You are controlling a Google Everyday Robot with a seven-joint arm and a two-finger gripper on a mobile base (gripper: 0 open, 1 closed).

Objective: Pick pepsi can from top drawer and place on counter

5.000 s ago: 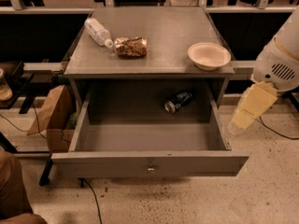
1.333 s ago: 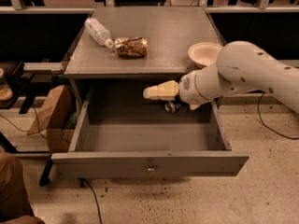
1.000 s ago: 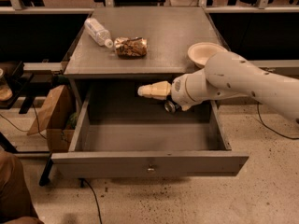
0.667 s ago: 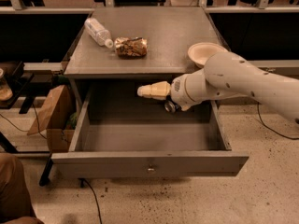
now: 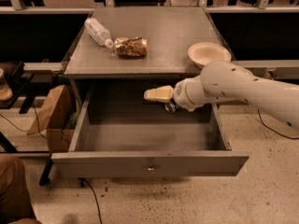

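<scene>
Cream gripper (image 5: 159, 94) over open drawer (image 5: 149, 163), near can (image 5: 169, 108).
Reach stage; grip state unreadable; next, closing squarely on can.

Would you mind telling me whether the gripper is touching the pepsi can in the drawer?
Cannot tell. In the camera view the gripper hangs in the top drawer beside the pepsi can, but the wrist hides most of the can.
</scene>
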